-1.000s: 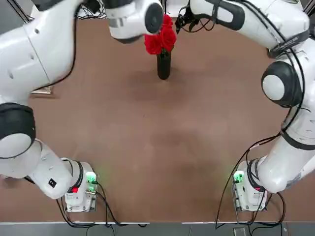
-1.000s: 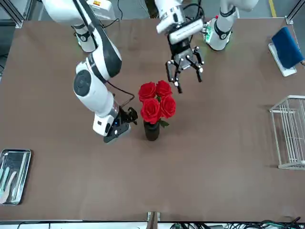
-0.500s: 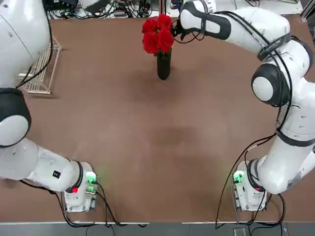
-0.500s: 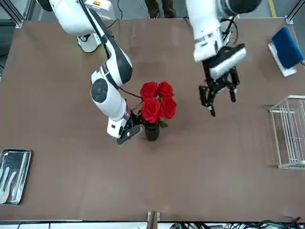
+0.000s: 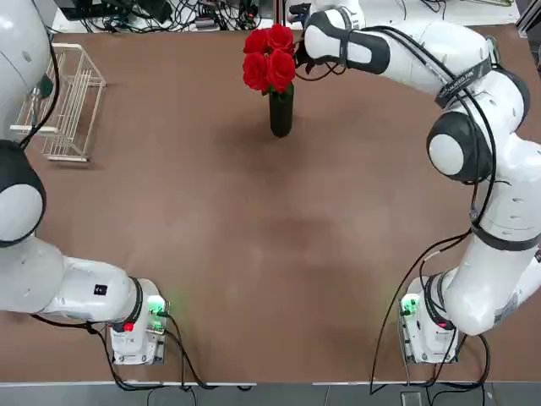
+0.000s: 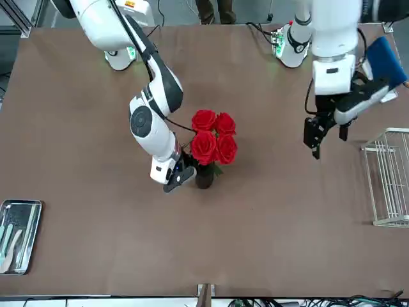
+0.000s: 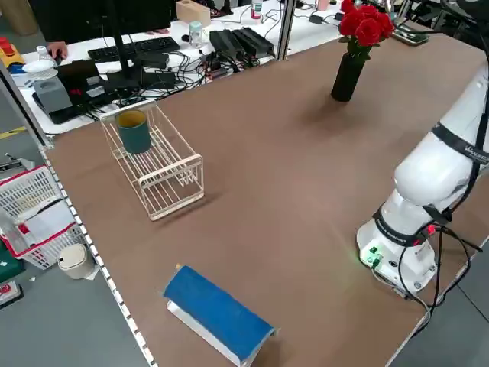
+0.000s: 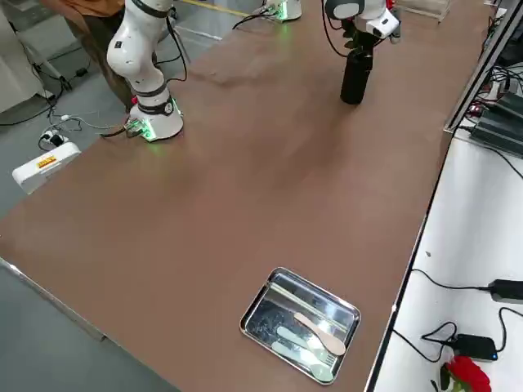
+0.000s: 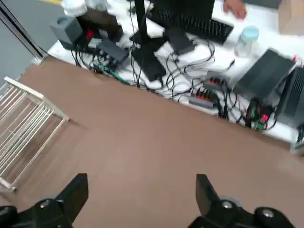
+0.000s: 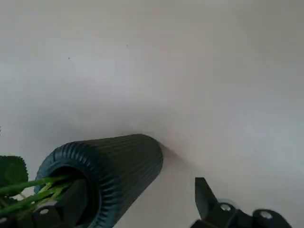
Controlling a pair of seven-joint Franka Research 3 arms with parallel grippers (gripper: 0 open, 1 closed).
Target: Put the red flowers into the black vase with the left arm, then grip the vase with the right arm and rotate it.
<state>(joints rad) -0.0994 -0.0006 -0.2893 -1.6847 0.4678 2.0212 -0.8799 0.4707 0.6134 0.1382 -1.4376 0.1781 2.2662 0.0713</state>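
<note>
The red flowers (image 6: 214, 137) stand upright in the black vase (image 6: 203, 176) at the far middle of the table. My right gripper (image 6: 174, 179) is low beside the vase. In the right wrist view the ribbed black vase (image 10: 114, 164) lies between the open fingers of my right gripper (image 10: 138, 186), close against one finger and apart from the other. My left gripper (image 6: 327, 139) hangs open and empty well off to the robot's left of the flowers. The left wrist view shows only bare table between the fingers of my left gripper (image 9: 141, 192).
A white wire rack (image 5: 68, 101) holding a dark green cup (image 7: 136, 131) stands at the table's left edge. A blue-topped block (image 6: 383, 64) lies nearer the left base. A metal tray (image 6: 19, 233) with cutlery sits at the far right corner.
My left gripper has swung away from the flowers toward the robot's left, empty. My right gripper has closed in on the vase's rim. The flowers and the vase have stayed put.
</note>
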